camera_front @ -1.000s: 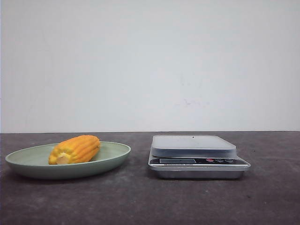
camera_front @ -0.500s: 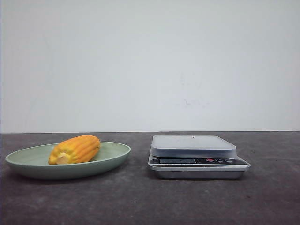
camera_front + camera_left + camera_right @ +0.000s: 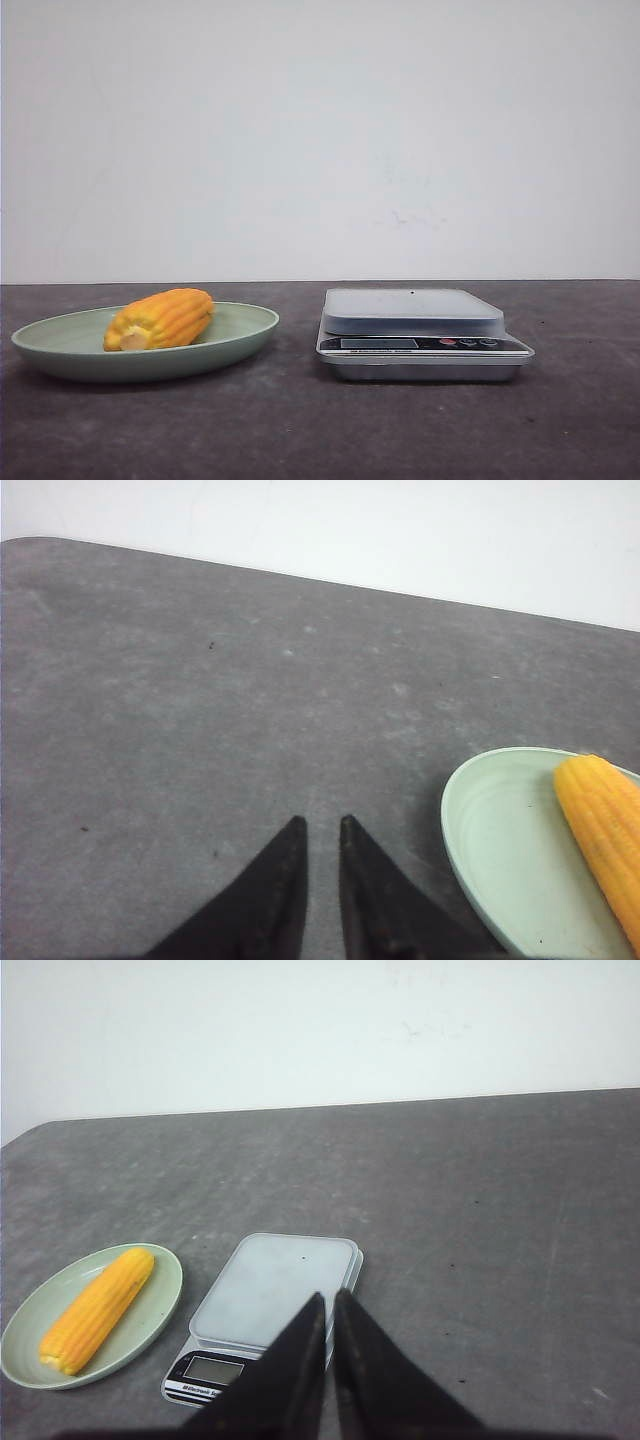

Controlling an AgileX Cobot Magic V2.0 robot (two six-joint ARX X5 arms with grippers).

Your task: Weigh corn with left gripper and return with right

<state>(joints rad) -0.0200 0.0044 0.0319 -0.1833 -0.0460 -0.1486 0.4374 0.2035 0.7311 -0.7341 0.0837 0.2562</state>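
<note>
The orange-yellow corn (image 3: 160, 318) lies on its side in a pale green plate (image 3: 250, 322) at the left of the table, its pale cut end toward me. A silver kitchen scale (image 3: 412, 311) stands to the right of the plate with nothing on its platform. My left gripper (image 3: 322, 822) hovers above bare table beside the plate (image 3: 490, 830), jaws nearly together and empty, with the corn (image 3: 605, 830) off to one side. My right gripper (image 3: 331, 1295) is shut and empty, high above the scale (image 3: 270, 1285). It sees the corn (image 3: 98, 1310) in the plate (image 3: 160, 1305). Neither gripper shows in the front view.
The dark grey table (image 3: 300, 430) runs back to a white wall (image 3: 320, 140). The scale's display and buttons (image 3: 420, 343) face the front. Nothing else stands on the table.
</note>
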